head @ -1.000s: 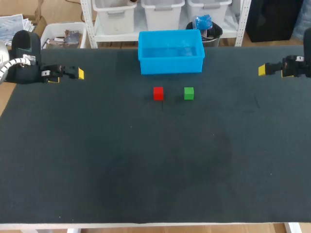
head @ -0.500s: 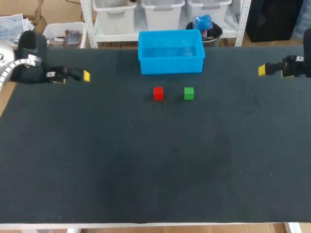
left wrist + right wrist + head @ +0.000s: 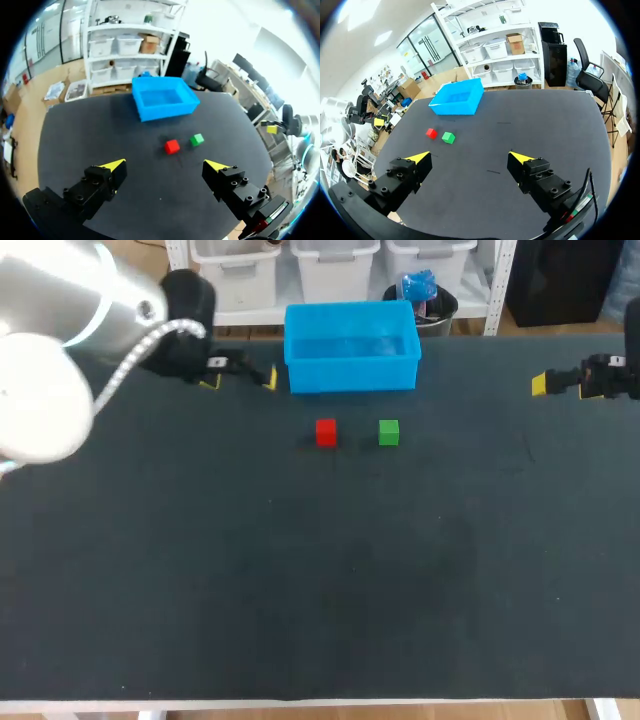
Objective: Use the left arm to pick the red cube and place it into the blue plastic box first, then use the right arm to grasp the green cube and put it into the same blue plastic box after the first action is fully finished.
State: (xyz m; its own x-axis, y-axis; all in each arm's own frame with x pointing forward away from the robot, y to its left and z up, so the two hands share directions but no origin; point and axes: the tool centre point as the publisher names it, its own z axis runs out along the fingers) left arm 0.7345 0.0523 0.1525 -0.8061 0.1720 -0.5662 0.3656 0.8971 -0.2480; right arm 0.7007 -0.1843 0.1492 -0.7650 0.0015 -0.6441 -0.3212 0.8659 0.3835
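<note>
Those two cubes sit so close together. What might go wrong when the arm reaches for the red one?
The green cube sits beside the red cube, so the open left gripper might nudge it. That gripper is also near the blue box and might clip its wall.

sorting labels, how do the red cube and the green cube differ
The red cube is red, the green cube green. The red cube lies to the left, the green cube to its right, apart. Both look equal in size and rest on the table.
</note>
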